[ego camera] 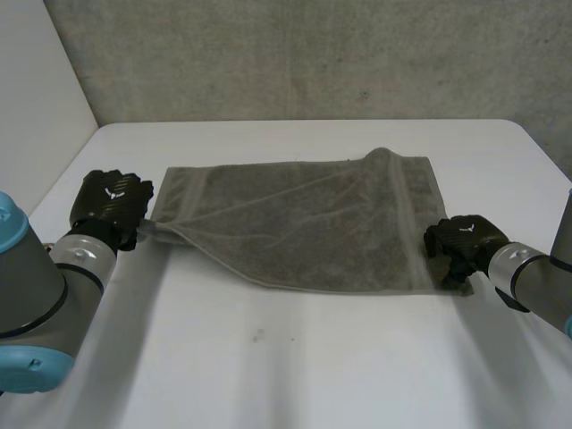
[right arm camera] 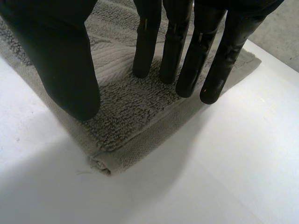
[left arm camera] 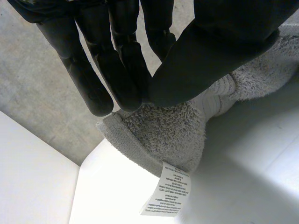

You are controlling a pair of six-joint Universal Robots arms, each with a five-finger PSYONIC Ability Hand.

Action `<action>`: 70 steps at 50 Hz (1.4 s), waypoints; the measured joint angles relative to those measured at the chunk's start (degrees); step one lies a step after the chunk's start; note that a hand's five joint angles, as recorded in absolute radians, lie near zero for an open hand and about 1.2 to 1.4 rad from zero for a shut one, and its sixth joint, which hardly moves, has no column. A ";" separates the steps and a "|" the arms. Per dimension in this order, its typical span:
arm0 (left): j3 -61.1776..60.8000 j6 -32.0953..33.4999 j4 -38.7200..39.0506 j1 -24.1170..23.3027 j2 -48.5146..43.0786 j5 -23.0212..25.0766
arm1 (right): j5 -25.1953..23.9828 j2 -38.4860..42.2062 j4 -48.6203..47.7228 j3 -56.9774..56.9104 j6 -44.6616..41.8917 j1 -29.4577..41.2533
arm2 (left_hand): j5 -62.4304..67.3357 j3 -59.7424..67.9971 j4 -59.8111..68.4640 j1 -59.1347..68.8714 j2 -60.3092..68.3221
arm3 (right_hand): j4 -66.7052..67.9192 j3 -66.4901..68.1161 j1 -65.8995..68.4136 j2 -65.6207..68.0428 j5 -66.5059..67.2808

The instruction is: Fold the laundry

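**Towel** [ego camera: 313, 223], one. Grey terry, spread across the middle of the white desk [ego camera: 295, 357] between my two hands. A diagonal crease runs from its left corner toward the far edge.

**Care label** [left arm camera: 168, 196], one. White and printed, hanging from the hem at that left corner. I read it from my left wrist view; from the head view the same corner is just a drawn-out point of cloth.

**Left hand** [ego camera: 112, 201], one. At the towel's left corner, straight fingers pinching the cloth against my thumb just above the label. The corner seems lifted off the desk.

**Right hand** [ego camera: 460, 241], one. At the towel's near right corner, fingers straight and apart from the thumb, gripping nothing. My right wrist view puts the fingertips over the cloth just inside the hem, with the corner lying flat under my palm. I cannot tell whether the tips actually touch the pile.
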 measured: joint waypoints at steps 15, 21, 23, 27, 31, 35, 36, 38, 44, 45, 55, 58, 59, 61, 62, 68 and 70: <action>0.00 0.00 0.00 0.01 -0.52 0.00 | 0.47 1.43 0.24 -0.35 -0.29 0.07 | 0.01 0.00 0.00 0.00 0.00 | -1.79 -1.45 -1.07 -1.51 -1.51; 0.00 0.00 0.00 0.03 -0.52 0.00 | 0.85 1.25 0.48 -0.66 -0.14 0.08 | 0.01 0.00 0.00 0.00 0.00 | -3.08 -2.91 -1.64 -2.75 -2.83; 0.00 0.00 0.00 0.03 -0.52 0.00 | 0.90 1.04 0.61 -0.74 -0.02 0.07 | 0.01 0.00 0.00 0.00 0.00 | -3.70 -3.90 -2.78 -3.90 -3.89; 0.00 0.00 0.00 0.03 -0.52 0.00 | 0.94 0.59 1.02 -0.76 0.24 0.03 | 0.01 0.00 0.00 0.00 0.00 | -3.70 -3.92 -3.23 -3.98 -4.14; 0.00 0.00 0.00 0.01 -0.57 0.00 | 0.96 0.54 1.53 -0.75 0.27 0.03 | 0.01 0.00 0.00 0.00 0.00 | -3.70 -3.92 -3.23 -3.98 -4.14; -0.04 0.00 0.00 -0.01 -0.64 0.00 | 0.99 0.87 1.86 -0.87 0.13 0.04 | 0.00 0.00 0.00 0.00 0.00 | -3.70 -3.92 -3.23 -3.98 -4.14; -0.05 0.00 0.00 -0.01 -0.65 0.00 | 0.99 0.95 1.89 -0.91 0.11 0.04 | 0.01 0.00 0.00 0.00 0.00 | -3.70 -3.92 -3.22 -3.98 -4.14; -0.05 0.00 0.00 0.00 -0.67 0.00 | 1.00 1.11 1.91 -0.98 0.07 0.03 | 0.01 0.00 0.00 0.00 0.00 | -3.70 -3.92 -3.23 -3.98 -4.14; -0.03 0.00 0.00 0.01 -0.68 0.00 | 1.04 1.78 1.85 -1.28 0.04 0.02 | 0.01 0.00 0.00 0.00 0.00 | -3.57 -3.76 -3.22 -3.90 -3.99; -0.03 0.00 0.00 0.01 -0.69 0.00 | 1.04 1.84 1.84 -1.32 0.06 0.02 | 0.01 0.00 0.00 0.00 0.00 | -3.39 -3.56 -3.16 -3.82 -3.69; -0.02 0.01 0.00 -0.01 -0.84 -0.02 | 0.68 2.22 1.53 -1.48 0.24 0.00 | 0.01 0.00 0.00 0.00 0.00 | 6.56 6.47 0.30 5.47 3.52; -0.02 0.02 0.00 0.00 -0.85 -0.02 | 0.60 2.40 1.44 -1.55 0.26 0.00 | 0.01 0.00 0.00 0.00 0.00 | 6.56 6.47 0.30 5.47 3.52; -0.02 0.02 0.00 0.01 -0.86 -0.02 | 0.58 2.56 1.40 -1.64 0.26 0.02 | 0.01 0.00 0.00 0.00 0.00 | 6.56 6.47 0.30 5.47 3.52; -0.01 0.02 0.00 0.02 -0.86 -0.01 | 0.58 2.80 1.37 -1.77 0.27 0.05 | 0.01 0.00 0.00 0.00 0.00 | 8.27 8.12 0.68 6.59 4.72; -0.01 0.02 0.00 0.03 -0.86 -0.01 | 0.59 2.86 1.37 -1.81 0.28 0.06 | 0.01 0.00 0.00 0.00 0.00 | 8.39 8.24 0.68 6.72 4.92; 0.00 0.07 0.04 0.02 -0.86 -0.01 | 0.70 3.18 1.38 -2.33 0.42 0.08 | 0.01 0.00 0.00 0.00 0.00 | 9.46 9.29 1.41 7.60 5.53; 0.00 0.08 0.03 0.02 -0.86 -0.01 | 0.73 3.19 1.39 -2.44 0.46 0.09 | 0.00 0.00 0.00 0.00 0.00 | 9.46 9.29 1.41 7.60 5.53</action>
